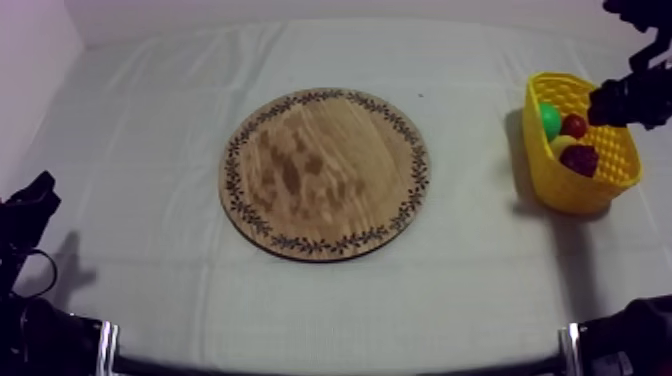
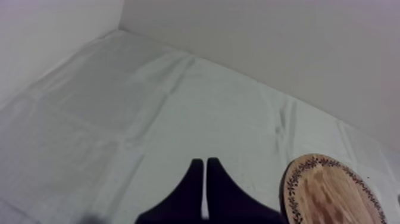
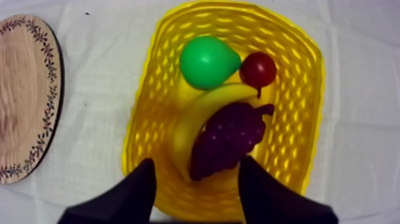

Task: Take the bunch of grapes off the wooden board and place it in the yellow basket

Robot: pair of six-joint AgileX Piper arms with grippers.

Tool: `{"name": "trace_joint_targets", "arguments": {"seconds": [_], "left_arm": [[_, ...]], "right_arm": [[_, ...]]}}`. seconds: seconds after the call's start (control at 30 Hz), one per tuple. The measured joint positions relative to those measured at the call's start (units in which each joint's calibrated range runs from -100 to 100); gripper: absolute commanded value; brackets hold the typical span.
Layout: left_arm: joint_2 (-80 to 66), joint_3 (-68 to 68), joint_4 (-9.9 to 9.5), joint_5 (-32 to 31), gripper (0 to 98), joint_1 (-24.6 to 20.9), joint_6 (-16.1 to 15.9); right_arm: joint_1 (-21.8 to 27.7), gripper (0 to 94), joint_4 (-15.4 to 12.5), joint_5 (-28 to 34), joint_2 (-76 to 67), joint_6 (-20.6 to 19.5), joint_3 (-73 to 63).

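The grapes lie in the basket, against the banana, near the pear and small red fruit. The right end effector hovers just above, fingers wide and holding nothing. The left end effector rests over the counter, fingers together in a narrow wedge. The board sits bare. Placing looks complete; the next move likely calls for lifting the right arm clear of the rim. Count: 1 board, 1 basket, 1 of each fruit.
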Motion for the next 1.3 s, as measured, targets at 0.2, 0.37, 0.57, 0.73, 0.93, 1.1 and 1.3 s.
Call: {"name": "trace_joint_targets", "arguments": {"seconds": [0.2, 0.37, 0.57, 0.73, 0.93, 1.1, 1.3], "left_arm": [[0.00, 0.00, 0.00, 0.00, 0.0, 0.00, 0.00], [0.00, 0.00, 0.00, 0.00, 0.0, 0.00, 0.00], [0.00, 0.00, 0.00, 0.00, 0.0, 0.00, 0.00], [0.00, 0.00, 0.00, 0.00, 0.0, 0.00, 0.00], [0.00, 0.00, 0.00, 0.00, 0.0, 0.00, 0.00], [0.00, 0.00, 0.00, 0.00, 0.0, 0.00, 0.00], [0.00, 0.00, 0.00, 0.00, 0.0, 0.00, 0.00]], "right_arm": [[-0.34, 29.9, -2.30, -4.40, -8.96, 1.55, 8.66], [-0.08, 13.7, -4.38, -8.02, -16.01, 3.16, 13.54], [-0.23, 1.9, -5.59, -13.84, -25.77, 4.18, 20.15], [-0.94, 0.6, -7.61, -18.86, -34.08, 3.78, 26.99], [-1.53, 0.4, -12.82, -23.11, -45.66, 8.91, 36.58], [-2.71, 0.3, -12.49, -20.91, -54.19, 10.10, 42.02], [-6.19, 0.2, -6.75, -18.54, -62.32, 5.80, 43.89]]}}
